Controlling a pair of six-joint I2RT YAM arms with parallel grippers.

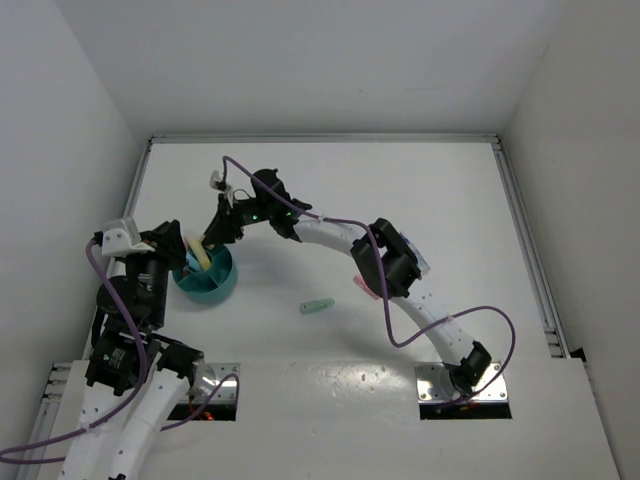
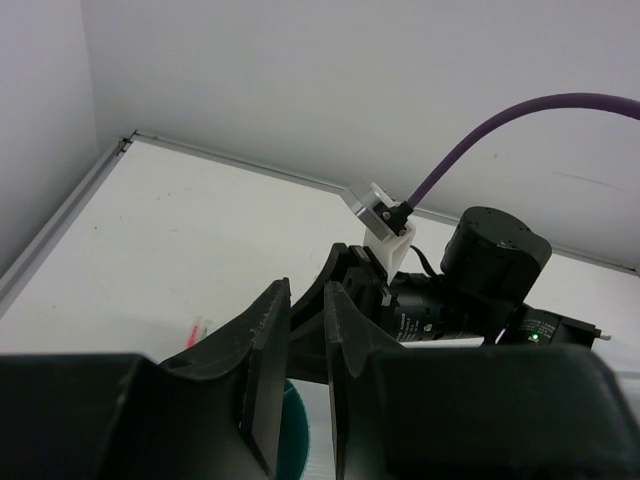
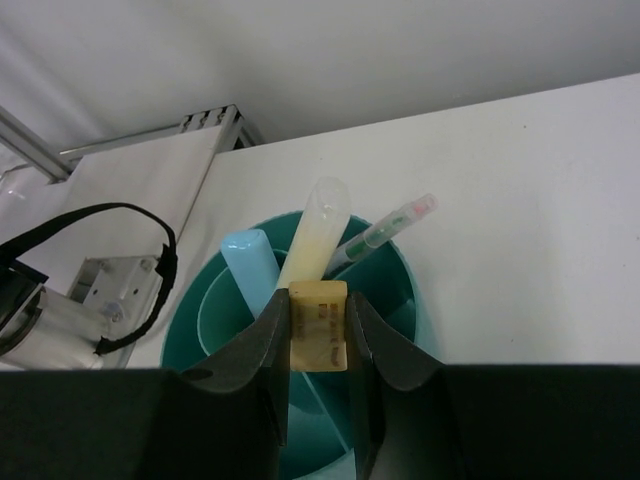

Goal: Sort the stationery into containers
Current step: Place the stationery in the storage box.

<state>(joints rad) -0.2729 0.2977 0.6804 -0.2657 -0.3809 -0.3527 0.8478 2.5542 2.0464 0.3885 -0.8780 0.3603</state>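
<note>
White worktop to the right of my right pincer, clamped on a tan eraser over the teal cup holding 3 pieces, carries a pale-green stray and a pink stray.

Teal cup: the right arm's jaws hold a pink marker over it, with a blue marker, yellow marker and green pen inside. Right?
Not a pink marker: the right wrist view shows the right jaws holding a tan eraser over the teal cup. Blue marker, yellow marker and green pen are inside.
</note>
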